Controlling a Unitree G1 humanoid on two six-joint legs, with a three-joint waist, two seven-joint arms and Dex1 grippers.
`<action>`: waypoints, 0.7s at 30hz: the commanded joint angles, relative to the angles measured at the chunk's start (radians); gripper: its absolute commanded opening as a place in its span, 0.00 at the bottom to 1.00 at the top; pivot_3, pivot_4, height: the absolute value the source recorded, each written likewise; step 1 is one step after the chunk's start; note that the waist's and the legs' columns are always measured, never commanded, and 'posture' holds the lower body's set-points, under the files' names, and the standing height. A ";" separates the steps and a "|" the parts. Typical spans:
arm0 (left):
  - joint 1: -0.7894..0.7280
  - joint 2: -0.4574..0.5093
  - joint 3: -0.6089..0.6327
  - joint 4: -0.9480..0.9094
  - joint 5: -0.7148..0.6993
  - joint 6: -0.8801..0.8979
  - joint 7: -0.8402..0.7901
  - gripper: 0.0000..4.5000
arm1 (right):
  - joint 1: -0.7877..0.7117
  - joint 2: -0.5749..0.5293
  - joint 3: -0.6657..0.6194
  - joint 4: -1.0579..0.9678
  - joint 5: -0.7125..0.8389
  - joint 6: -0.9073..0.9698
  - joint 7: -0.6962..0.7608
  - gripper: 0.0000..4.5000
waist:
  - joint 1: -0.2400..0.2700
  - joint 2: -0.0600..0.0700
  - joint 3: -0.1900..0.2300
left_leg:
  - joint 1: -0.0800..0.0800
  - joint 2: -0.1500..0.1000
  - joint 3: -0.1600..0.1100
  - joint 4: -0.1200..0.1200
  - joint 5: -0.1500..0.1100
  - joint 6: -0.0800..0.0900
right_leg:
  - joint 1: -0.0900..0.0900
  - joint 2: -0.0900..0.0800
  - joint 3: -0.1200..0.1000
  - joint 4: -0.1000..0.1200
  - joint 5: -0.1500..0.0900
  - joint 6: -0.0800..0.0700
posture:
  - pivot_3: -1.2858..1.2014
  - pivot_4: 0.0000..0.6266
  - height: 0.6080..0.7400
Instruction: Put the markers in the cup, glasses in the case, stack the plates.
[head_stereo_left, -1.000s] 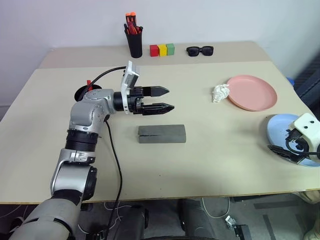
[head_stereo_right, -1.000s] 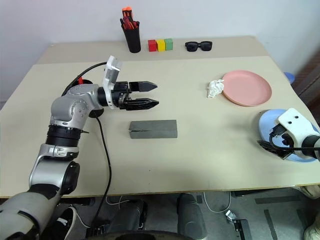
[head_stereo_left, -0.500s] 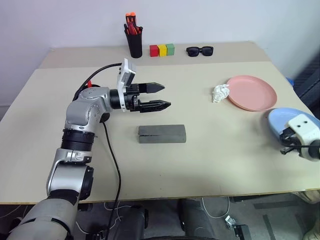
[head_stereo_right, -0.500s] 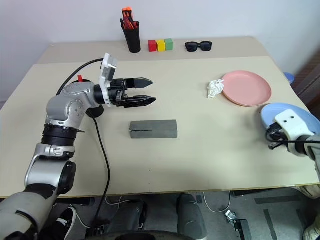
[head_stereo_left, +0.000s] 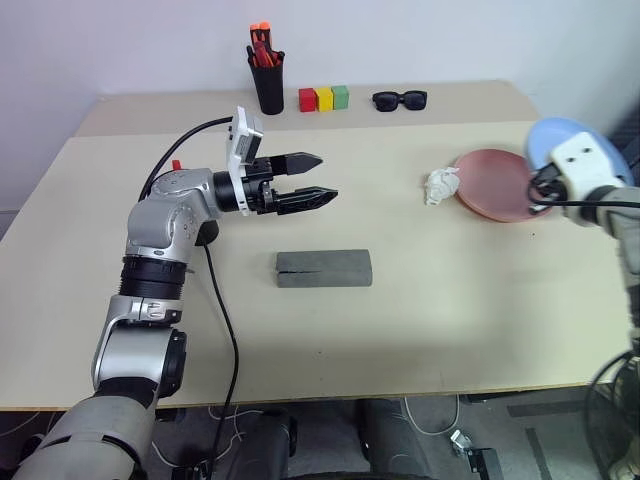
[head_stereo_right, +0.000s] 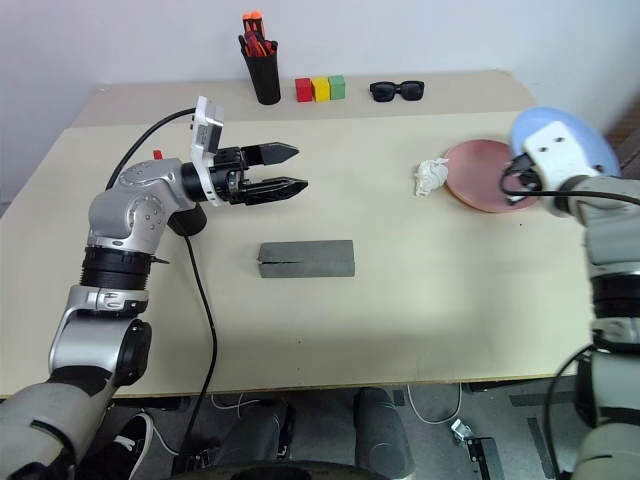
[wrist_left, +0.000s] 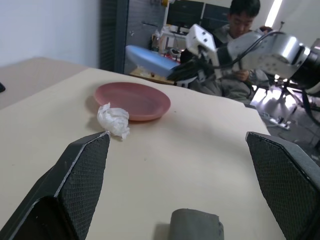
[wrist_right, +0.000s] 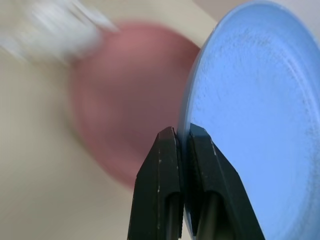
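My right gripper (wrist_right: 182, 135) is shut on the rim of the light blue plate (head_stereo_left: 548, 136), which hangs tilted in the air just right of the pink plate (head_stereo_left: 493, 186). The pink plate lies flat on the table at the right. My left gripper (head_stereo_left: 328, 176) hovers open above the table's middle, pointing right, with nothing between its fingers. In front of it lies the grey case (head_stereo_left: 323, 268), shut. Behind my left arm a red marker end (head_stereo_left: 176, 164) pokes up, and part of the black cup (head_stereo_left: 207, 233) shows. The glasses are in view.
A crumpled white tissue (head_stereo_left: 439, 186) lies against the pink plate's left side. At the back stand a black pen holder (head_stereo_left: 268, 85), three coloured blocks (head_stereo_left: 324, 99) and black sunglasses (head_stereo_left: 400, 100). A person (wrist_left: 245, 15) sits beyond the table's right end.
My right gripper shut on the blue plate at the table's right edge and carried it up and away from me, beside the pink plate. The left arm stayed nearly still.
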 joint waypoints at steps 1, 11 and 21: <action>-0.011 0.018 0.020 -0.043 -0.020 -0.005 0.007 1.00 | -0.065 0.005 0.033 0.096 -0.070 -0.113 -0.030 0.00 | 0.004 0.000 0.000 | 0.000 0.000 0.000 0.000 0.000 0.000 | 0.000 0.000 0.000 0.000 0.000 0.000 | 0.52 0.24 1.00; 0.030 0.042 0.026 -0.101 -0.038 0.024 0.037 1.00 | -0.179 0.075 0.045 0.343 -0.085 -0.251 -0.035 0.52 | -0.004 0.000 0.000 | -0.001 -0.001 0.000 0.000 0.000 0.000 | -0.001 -0.001 0.000 0.000 0.000 0.000 | 0.52 0.24 1.00; 0.032 0.046 0.020 -0.103 -0.048 0.026 0.042 1.00 | -0.183 0.145 -0.034 0.204 0.045 -0.195 0.053 0.93 | -0.028 0.000 0.000 | -0.001 0.000 0.000 0.000 0.000 0.000 | -0.002 0.000 0.000 0.001 0.000 0.000 | 0.52 0.24 1.00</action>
